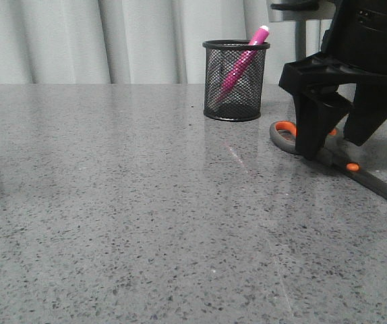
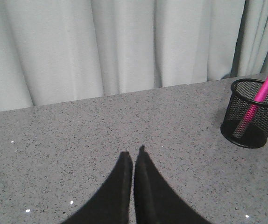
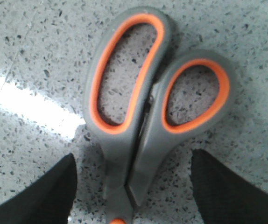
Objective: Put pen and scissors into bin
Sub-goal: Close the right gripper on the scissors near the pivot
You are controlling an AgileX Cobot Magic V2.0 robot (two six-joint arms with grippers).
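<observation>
The magenta pen point(image 1: 242, 62) stands slanted inside the black mesh bin point(image 1: 234, 81) at the back of the table, its white end above the rim; both also show in the left wrist view, the pen point(image 2: 260, 95) in the bin point(image 2: 250, 114). The scissors point(image 1: 352, 167) lie flat on the table to the right of the bin, closed. My right gripper point(image 1: 333, 145) is open and low over them; its fingers straddle the neck below the grey and orange handles point(image 3: 138, 107) without touching. My left gripper point(image 2: 133, 156) is shut and empty over bare table.
The table is a grey speckled stone top point(image 1: 126, 202). Pale curtains point(image 1: 79, 40) hang behind its far edge. A bright reflection streak point(image 3: 26, 107) lies on the table beside the scissors.
</observation>
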